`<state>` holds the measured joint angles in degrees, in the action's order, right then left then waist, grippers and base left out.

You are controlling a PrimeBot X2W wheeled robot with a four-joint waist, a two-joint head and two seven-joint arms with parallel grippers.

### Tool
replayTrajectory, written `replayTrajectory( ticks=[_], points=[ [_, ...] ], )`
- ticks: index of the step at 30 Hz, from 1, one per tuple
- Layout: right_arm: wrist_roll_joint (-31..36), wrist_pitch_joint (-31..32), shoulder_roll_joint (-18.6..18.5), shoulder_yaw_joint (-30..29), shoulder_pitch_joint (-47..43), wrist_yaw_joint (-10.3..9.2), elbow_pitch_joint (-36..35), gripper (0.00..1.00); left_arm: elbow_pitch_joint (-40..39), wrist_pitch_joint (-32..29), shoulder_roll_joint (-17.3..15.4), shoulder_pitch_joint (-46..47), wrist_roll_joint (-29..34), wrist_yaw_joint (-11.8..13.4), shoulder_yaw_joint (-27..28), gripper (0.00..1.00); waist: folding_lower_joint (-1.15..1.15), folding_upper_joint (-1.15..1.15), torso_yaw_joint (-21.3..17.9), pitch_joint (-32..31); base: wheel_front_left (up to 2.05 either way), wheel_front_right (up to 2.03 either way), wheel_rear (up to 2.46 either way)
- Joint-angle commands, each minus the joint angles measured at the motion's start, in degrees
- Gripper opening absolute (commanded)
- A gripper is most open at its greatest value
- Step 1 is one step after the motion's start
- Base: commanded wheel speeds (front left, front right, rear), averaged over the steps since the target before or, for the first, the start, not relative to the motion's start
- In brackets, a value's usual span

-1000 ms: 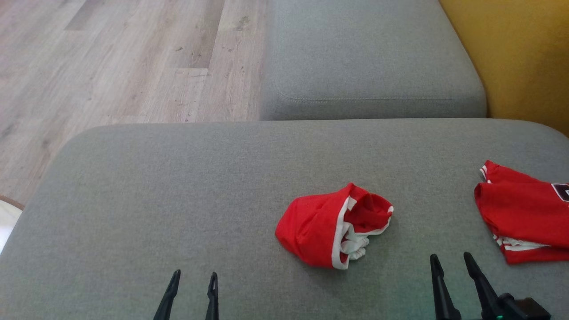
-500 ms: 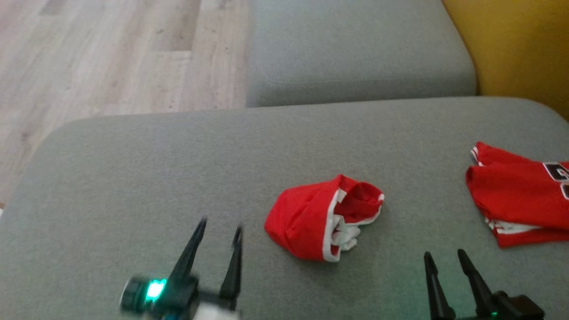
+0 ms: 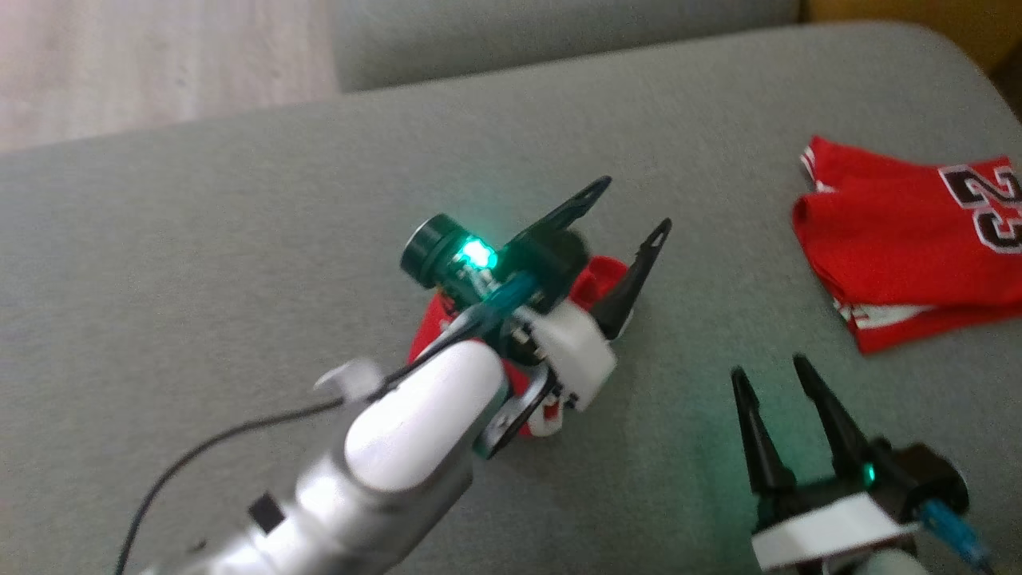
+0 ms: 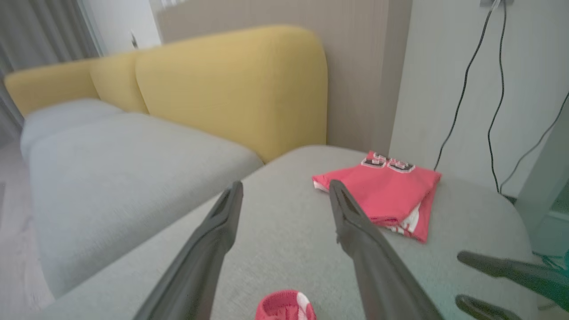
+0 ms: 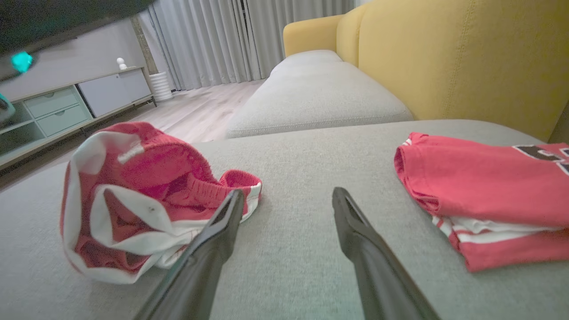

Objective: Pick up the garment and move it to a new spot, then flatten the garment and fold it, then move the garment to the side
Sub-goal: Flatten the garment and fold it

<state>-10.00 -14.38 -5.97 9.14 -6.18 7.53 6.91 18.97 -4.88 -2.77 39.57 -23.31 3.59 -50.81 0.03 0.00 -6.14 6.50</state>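
The figures "23" (image 3: 984, 209), black edged in white, are read on the folded red jersey (image 3: 878, 247), which is laid at the right of the grey sofa cushion (image 3: 200, 239); white and red striped trim is seen along its folded edge. The crumpled red shorts (image 5: 146, 178), trimmed in white, are found near the middle of the same cushion, well apart from the jersey; a small white label patch (image 5: 129, 154) is noted inside the waistband, its text too small to be read.

The left tool (image 3: 635, 204) is held over the shorts with its fingers spread wide; nothing is gripped between them; in the left wrist view the fingertips are seen clear of the fabric, with a fold of the shorts lying low between the finger bases; whether the tool body touches the cloth cannot be told. The right tool (image 3: 767, 366) is likewise open and empty; it is positioned low over the cushion, between shorts and jersey, and touches neither. A green light (image 3: 477, 254) is lit on the left wrist.
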Motion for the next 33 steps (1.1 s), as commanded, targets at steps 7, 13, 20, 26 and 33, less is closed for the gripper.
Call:
replayTrajectory(
  ticks=[7,13,20,26,33],
  points=[
    [-0.3,-0.6,-0.8,3.4,5.7,-0.04,-0.7,1.0,3.8,-9.4,-0.1,8.3,-13.2,4.9,-9.9,1.0,-0.03,0.0,-7.2,8.4,0.0,0.0,0.0],
    [-0.2,-0.6,-0.6,5.1,7.5,-0.04,0.7,1.0,12.2,-12.6,-0.1,13.7,-18.2,9.4,-17.7,1.0,-0.03,0.0,-9.4,10.8,0.0,0.0,0.0],
    [-0.3,-0.6,-0.3,5.4,8.2,-0.04,1.5,1.0,19.5,-13.1,-0.1,15.0,-21.1,10.0,-20.8,0.44,-0.03,0.0,-10.3,10.7,0.0,0.0,0.0],
    [-0.1,-0.6,-0.1,4.8,8.5,-0.04,1.3,1.0,20.7,-9.3,-0.1,15.7,-24.7,9.4,-21.2,0.0,-0.03,0.0,-10.3,9.6,0.0,0.0,0.0],
    [0.3,-0.6,-0.5,3.3,6.2,-0.04,1.6,1.0,13.2,-0.6,-0.1,20.6,-33.3,7.8,-17.7,0.0,-0.03,0.0,-8.5,4.0,0.0,0.0,0.0]
  ],
)
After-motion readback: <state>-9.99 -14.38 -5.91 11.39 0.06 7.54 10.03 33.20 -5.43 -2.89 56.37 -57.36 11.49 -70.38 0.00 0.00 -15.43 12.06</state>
